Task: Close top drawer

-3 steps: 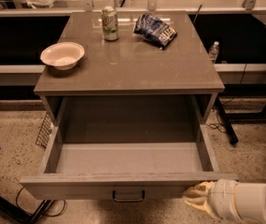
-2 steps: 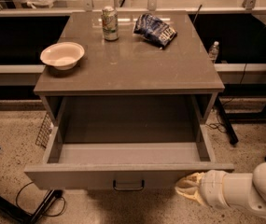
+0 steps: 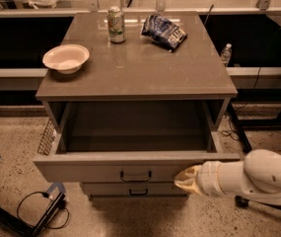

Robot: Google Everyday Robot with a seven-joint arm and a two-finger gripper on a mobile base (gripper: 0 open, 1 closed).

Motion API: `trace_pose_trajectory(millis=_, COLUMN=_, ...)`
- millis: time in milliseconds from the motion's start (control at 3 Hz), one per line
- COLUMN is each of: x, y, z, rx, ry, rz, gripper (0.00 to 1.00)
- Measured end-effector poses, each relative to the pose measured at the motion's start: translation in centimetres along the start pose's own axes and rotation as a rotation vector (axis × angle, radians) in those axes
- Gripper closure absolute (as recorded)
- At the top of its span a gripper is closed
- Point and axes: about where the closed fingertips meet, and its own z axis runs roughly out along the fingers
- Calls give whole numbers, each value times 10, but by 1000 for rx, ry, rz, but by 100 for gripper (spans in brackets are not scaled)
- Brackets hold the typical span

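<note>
The bench (image 3: 145, 70) holds one bowl (image 3: 66, 58), one can (image 3: 116, 24), one snack bag (image 3: 163, 31); two drawers show, top drawer (image 3: 90, 170) and lower drawer (image 3: 111, 188); one arm reaches in at lower right.

The front of the top drawer (image 3: 105, 169) is covered at its right end by the gripper (image 3: 184, 179), whose arm (image 3: 263, 177) is cut off by the right edge. The drawer's floor shows in shadow behind its front. The lower drawer (image 3: 135, 189) is mostly visible beneath it. The label on the can (image 3: 116, 24) cannot be read.

You can read nothing here: print on the can (image 3: 116, 24) and bag (image 3: 164, 32) on the tabletop (image 3: 145, 68) stays illegible (your hand (image 3: 182, 180) is at the top drawer (image 3: 90, 171) front).
</note>
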Motion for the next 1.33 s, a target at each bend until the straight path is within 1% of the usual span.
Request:
trace_pose_trajectory(millis=667, x=-11, y=-55, z=25, rx=0, ry=-6, rz=3, gripper=100)
trace_pose_trajectory(millis=1000, x=-22, y=-88, z=30, rx=15, ry=-5, rz=-8, gripper=100)
trace_pose_trajectory(millis=1333, x=-46, y=-131, z=43, rx=25, ry=-7, rz=-38, gripper=100)
